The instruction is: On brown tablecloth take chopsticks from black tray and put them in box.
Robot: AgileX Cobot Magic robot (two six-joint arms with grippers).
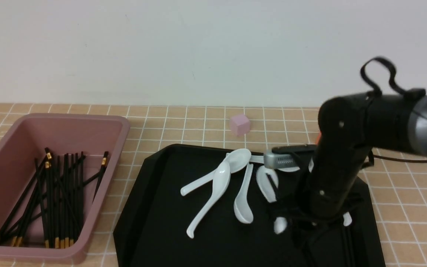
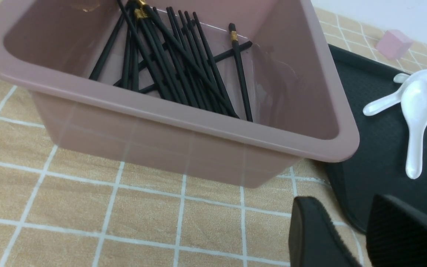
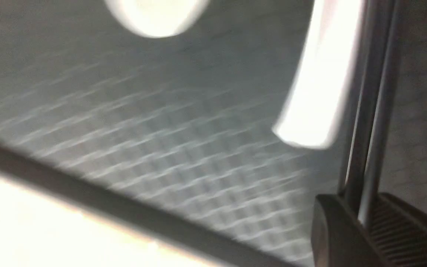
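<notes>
Low at the right near side, we see chopsticks (image 3: 365,111) pinched in the right gripper (image 3: 363,222), a white spoon (image 3: 321,81) just beside them on the black tray (image 3: 143,122), so lifting may snag that spoon or let a stick slip short of the box (image 1: 122,128).

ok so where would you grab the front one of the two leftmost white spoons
Probably mid-handle on the spoon, coming straight down from above with the jaws across it. The handle is narrow, fairly straight and lies alone on bare black tray, while its bowl is wide, rounded and sits right against the neighbouring spoon.
</notes>
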